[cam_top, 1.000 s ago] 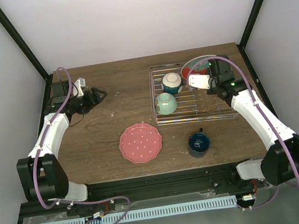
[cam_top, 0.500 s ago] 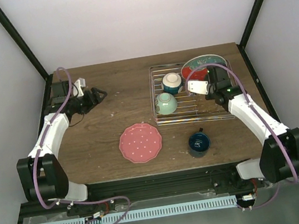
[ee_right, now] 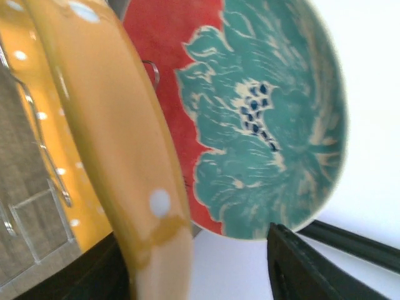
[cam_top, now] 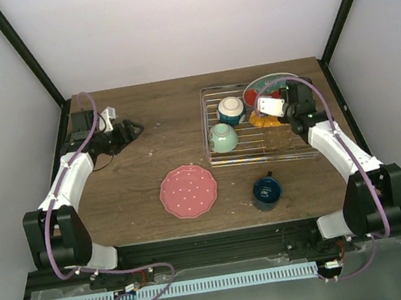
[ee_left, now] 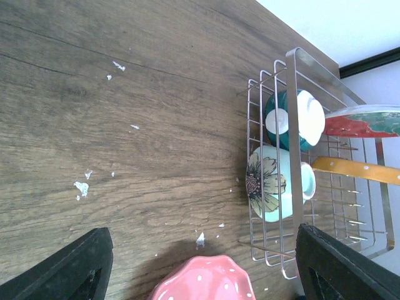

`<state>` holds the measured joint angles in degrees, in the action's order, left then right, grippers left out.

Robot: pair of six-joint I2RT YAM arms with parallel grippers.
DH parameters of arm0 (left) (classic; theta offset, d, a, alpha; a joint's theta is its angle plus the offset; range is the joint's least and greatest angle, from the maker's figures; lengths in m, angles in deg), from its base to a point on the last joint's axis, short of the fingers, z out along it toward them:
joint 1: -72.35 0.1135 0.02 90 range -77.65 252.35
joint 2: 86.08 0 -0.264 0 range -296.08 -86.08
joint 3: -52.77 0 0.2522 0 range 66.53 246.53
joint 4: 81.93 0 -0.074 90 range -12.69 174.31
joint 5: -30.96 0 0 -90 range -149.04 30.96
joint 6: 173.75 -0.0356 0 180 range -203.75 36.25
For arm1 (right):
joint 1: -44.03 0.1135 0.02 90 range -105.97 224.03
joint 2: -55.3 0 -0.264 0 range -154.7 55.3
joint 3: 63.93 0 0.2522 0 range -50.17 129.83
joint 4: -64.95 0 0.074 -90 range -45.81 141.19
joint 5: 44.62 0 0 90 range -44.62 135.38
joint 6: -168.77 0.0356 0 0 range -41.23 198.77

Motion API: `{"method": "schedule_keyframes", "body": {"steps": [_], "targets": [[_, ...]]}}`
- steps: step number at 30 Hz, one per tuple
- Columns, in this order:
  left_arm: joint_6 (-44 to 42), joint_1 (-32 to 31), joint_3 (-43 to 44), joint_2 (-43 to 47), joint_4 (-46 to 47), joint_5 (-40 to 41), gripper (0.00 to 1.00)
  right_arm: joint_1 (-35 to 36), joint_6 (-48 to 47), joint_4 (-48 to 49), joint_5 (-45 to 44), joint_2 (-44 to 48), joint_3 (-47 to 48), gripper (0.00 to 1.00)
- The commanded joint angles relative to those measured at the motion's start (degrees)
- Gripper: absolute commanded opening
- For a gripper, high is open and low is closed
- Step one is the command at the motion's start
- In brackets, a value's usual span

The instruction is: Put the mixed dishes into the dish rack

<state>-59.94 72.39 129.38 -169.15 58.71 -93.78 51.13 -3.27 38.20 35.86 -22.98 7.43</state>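
Dish rack [cam_top: 276,148] on the wooden table [cam_top: 149,112], loaded with four pieces. The cream bowl with blue outside [cam_top: 230,110] and the pale green bowl [cam_top: 222,138] sit at its left end. The red-and-teal plate [cam_top: 270,83] stands at its far right corner, and the orange dotted plate [cam_top: 262,119] leans just in front of that plate. The right gripper [cam_top: 264,112] is over the rack, fingers apart astride the orange plate's rim, not clamped. The pink dotted plate [cam_top: 188,191] and dark blue mug [cam_top: 266,192] lie on the table off the rack's near side. The left gripper [cam_top: 131,128], spread wide and empty, is well to the rack's left.

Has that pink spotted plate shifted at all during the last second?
No. The pink dotted plate sits in the same spot, still just near-left of the dish rack's front corner.
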Motion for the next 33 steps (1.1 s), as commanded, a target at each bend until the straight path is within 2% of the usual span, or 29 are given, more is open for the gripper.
{"method": "schedule_keyframes", "body": {"steps": [1,7,13,17,33], "targets": [[-0.3,0.2,-0.3,0.7,0.9,-0.3,0.82,-0.7,-0.8,5.4,-0.7,-0.1,3.7,0.64],[-0.3,0.3,0.0,-0.5,1.3,-1.0,0.81,-0.8,-1.1,7.4,-0.9,-2.1,4.9,0.72],[-0.3,0.3,-0.1,-0.5,1.4,-1.0,0.81,-0.9,-1.1,10.5,-1.8,-4.9,4.9,0.73],[-0.2,0.2,-0.2,-0.4,1.1,-1.1,0.81,-0.9,-0.9,9.3,-1.4,-5.2,6.0,0.74],[-0.4,0.3,-0.6,-0.7,0.7,-1.3,0.81,3.3,4.6,0.4,-3.7,4.5,-2.0,0.88]]}}
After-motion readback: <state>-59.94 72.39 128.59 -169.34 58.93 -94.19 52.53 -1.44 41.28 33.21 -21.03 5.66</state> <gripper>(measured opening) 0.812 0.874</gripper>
